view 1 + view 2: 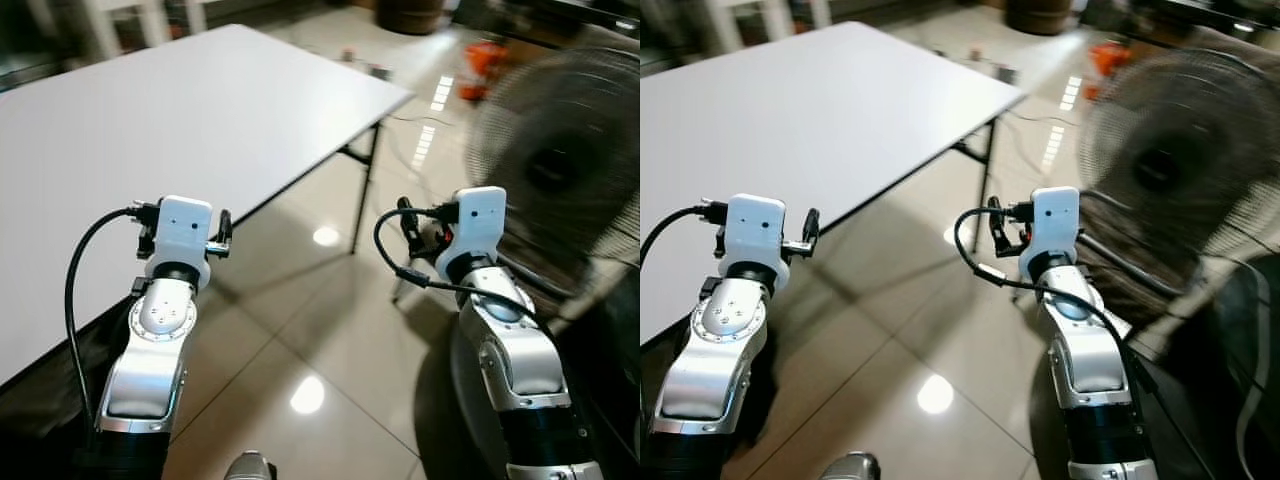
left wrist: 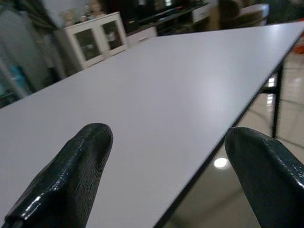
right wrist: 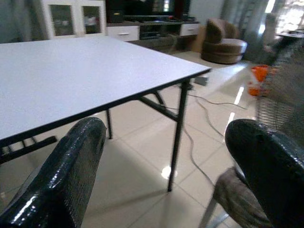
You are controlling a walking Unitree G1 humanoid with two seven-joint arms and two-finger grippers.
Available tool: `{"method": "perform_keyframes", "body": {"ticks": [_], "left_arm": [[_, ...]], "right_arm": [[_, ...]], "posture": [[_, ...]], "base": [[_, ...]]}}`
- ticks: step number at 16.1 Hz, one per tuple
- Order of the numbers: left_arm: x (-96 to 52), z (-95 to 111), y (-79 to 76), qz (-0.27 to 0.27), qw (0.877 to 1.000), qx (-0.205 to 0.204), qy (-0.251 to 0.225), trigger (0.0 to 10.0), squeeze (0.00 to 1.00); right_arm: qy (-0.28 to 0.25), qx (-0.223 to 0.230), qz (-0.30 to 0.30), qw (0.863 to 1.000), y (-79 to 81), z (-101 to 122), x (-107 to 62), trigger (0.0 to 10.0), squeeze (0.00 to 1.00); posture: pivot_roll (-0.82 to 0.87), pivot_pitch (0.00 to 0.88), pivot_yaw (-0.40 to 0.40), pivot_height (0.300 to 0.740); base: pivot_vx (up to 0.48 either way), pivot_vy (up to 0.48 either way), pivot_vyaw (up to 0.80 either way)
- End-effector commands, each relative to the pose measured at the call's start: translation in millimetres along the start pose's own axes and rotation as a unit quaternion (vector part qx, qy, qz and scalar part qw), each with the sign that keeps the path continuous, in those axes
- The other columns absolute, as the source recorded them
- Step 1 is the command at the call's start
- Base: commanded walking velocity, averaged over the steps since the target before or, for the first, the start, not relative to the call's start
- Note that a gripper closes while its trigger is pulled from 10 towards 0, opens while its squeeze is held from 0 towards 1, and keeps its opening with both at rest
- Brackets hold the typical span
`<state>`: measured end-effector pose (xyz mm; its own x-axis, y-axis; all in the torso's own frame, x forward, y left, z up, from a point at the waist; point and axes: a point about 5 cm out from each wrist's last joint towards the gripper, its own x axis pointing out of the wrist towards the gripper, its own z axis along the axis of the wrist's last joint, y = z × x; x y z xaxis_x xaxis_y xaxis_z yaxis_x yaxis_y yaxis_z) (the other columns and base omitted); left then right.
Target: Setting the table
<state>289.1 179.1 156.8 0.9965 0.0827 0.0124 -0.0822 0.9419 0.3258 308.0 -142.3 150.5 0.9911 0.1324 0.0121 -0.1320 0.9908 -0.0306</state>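
Observation:
A long white folding table (image 1: 200, 120) on black legs stands ahead and to my left, its corner near the middle of the view. My left gripper (image 2: 166, 161) is held over the table's near edge. It is open, with nothing between its black fingers (image 2: 71, 180). My right gripper (image 3: 164, 166) is raised over the tiled floor, to the right of the table's corner leg (image 3: 176, 137). It is open too and holds nothing. Both silver forearms (image 1: 160, 330) reach forward at about the same height.
A large black standing fan (image 1: 565, 160) is close on my right, beside the right arm. An orange object (image 1: 485, 55) and a cable (image 3: 204, 102) lie on the glossy tiles beyond the table. A white cabinet (image 2: 95, 40) and a brown armchair (image 3: 223, 45) stand along the far wall.

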Motion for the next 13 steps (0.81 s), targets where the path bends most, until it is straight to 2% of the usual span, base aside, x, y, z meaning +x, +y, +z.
{"method": "perform_keyframes", "body": {"ticks": [1,2,3,5,8,12,13], "left_arm": [[-2.5,4,-3.7,-0.012,1.000,-0.012,-0.005,10.0,0.00],[-3.9,5,-5.2,-0.023,0.999,-0.031,-0.008,10.0,0.00],[-6.1,9,-6.7,-0.031,0.998,-0.042,-0.020,10.0,0.00],[-6.3,11,-10.7,-0.040,0.999,-0.019,-0.021,10.0,0.00],[-4.2,14,-19.7,-0.075,0.997,-0.009,-0.034,10.0,0.00],[-3.6,12,-18.1,-0.084,0.996,-0.020,-0.024,10.0,0.00],[-4.1,9,-17.0,-0.081,0.996,-0.022,-0.015,10.0,0.00]], "right_arm": [[-0.011,-0.001,-0.003,1.000,-0.2,4,-1.7,10.0,0.98],[-0.010,-0.001,-0.002,1.000,0.6,3,-2.0,10.0,0.60],[-0.009,-0.001,-0.001,1.000,1.5,3,-3.1,10.0,0.00],[-0.004,0.001,-0.002,1.000,0.6,0,-6.2,10.0,0.00],[0.000,0.007,-0.025,1.000,-5.6,-5,-12.2,10.0,0.00],[0.006,0.017,-0.040,0.999,-10.8,-9,-18.5,10.0,0.00],[0.006,0.017,-0.035,0.999,-9.1,-9,-18.3,10.0,0.00]], "posture": [[0.01,0.000,-0.041,0.740],[0.01,0.000,-0.041,0.740],[0.01,0.000,-0.040,0.740],[0.01,0.003,-0.031,0.740],[-0.01,0.006,0.026,0.740],[-0.01,0.004,0.047,0.740],[-0.02,0.003,0.046,0.740]], "base": [[0.000,0.000,0.80],[0.000,0.000,0.80],[0.000,0.000,0.80],[0.000,0.000,0.80],[0.000,0.000,0.80],[0.000,0.000,0.80],[0.000,0.480,0.80]]}}
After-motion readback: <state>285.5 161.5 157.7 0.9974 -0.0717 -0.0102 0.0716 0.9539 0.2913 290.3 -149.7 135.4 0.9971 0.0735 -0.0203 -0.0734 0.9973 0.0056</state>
